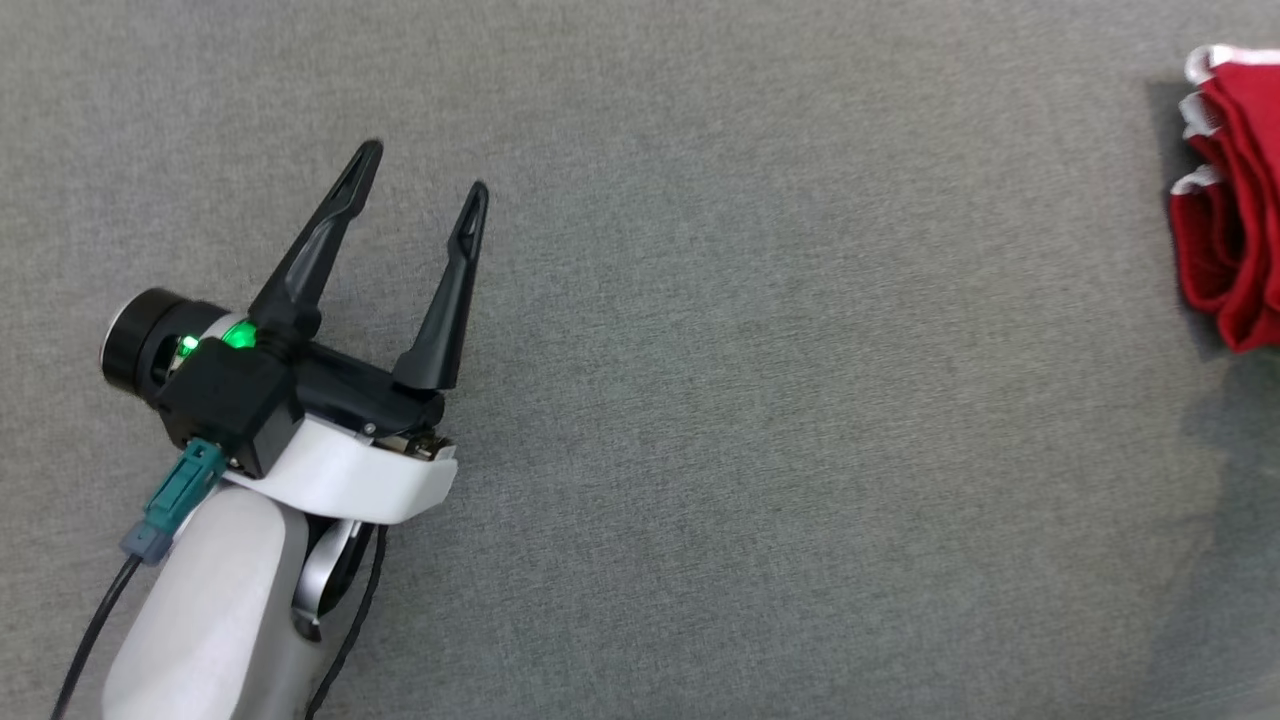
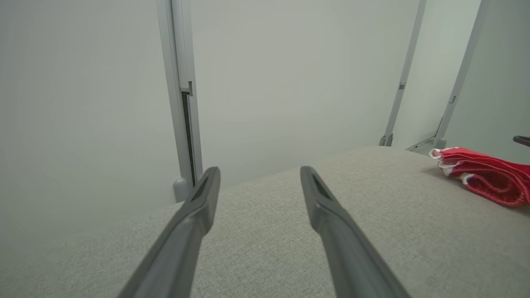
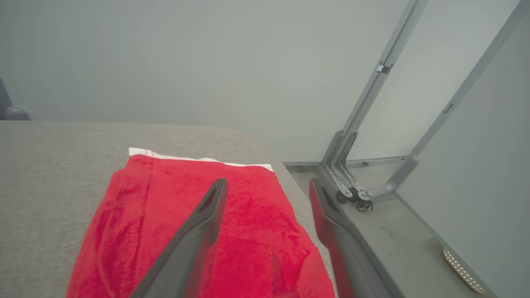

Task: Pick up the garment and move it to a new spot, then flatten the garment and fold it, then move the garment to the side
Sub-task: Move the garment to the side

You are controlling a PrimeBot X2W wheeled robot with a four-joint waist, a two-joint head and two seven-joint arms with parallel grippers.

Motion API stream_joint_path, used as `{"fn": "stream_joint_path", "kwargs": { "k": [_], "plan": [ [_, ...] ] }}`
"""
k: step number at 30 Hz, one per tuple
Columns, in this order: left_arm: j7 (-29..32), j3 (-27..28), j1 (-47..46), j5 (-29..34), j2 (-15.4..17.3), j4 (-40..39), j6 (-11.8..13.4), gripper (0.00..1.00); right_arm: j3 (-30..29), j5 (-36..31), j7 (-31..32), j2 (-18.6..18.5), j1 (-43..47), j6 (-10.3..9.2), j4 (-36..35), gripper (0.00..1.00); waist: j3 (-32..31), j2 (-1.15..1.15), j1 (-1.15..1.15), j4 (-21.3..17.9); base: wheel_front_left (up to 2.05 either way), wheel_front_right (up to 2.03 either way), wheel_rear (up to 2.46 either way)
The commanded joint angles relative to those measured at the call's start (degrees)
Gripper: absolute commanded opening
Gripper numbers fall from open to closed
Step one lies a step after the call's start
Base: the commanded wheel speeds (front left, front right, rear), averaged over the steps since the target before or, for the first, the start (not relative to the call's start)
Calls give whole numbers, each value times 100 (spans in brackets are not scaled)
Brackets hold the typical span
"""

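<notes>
A folded red terry garment lies at the grey fabric tabletop's right edge. Your right gripper gapes over it, seemingly clear; left gripper gapes empty.

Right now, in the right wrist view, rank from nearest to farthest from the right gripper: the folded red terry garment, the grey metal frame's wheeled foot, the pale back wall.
From the right gripper:
1. folded red terry garment: just below it.
2. grey metal frame's wheeled foot: farther off, at the right.
3. pale back wall: behind the frame.
</notes>
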Motion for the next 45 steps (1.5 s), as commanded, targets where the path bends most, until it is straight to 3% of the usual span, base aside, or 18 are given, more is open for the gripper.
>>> {"fn": "stream_joint_path", "kwargs": {
  "k": [1, 8, 11, 22, 30, 38, 45],
  "plan": [
    [-47, 71, 101, -57, 15, 15, 64, 100, 55, -17, -69, 124, 159, -12, -227, 100, -274, 0, 0, -99, 0, 0, 0],
    [-114, 372, 671, -288, 33, 196, 303, 100, 570, -146, -46, 1001, 1128, -12, -1712, 100, -883, 0, 0, -49, 0, 0, 0],
    [-135, 442, 817, -325, 23, 219, 383, 100, 714, -214, 65, 1163, 1378, -12, -2110, 100, -1023, 0, 0, 43, 0, 0, 0],
    [-210, 1008, 1556, -620, -38, 354, 812, 100, 961, -277, 951, 1739, 2551, -12, -3798, 100, -1647, 0, 0, 976, 0, 0, 0],
    [-164, 979, 1995, -692, 78, 585, 693, 100, 807, -189, 1370, 1886, 3273, -11, -4189, 100, -2222, 0, 0, 1304, 0, 0, 0],
    [38, 787, 2391, -681, 118, 692, 661, 100, 667, -123, 1517, 1935, 3919, -11, -4283, 100, -2823, 0, 0, 1334, 0, 0, 0],
    [195, 744, 2700, -628, 203, 566, 777, 100, 599, -74, 1653, 1976, 4294, -11, -4436, 100, -3107, 0, 0, 1287, 0, 0, 0]
  ]
}}
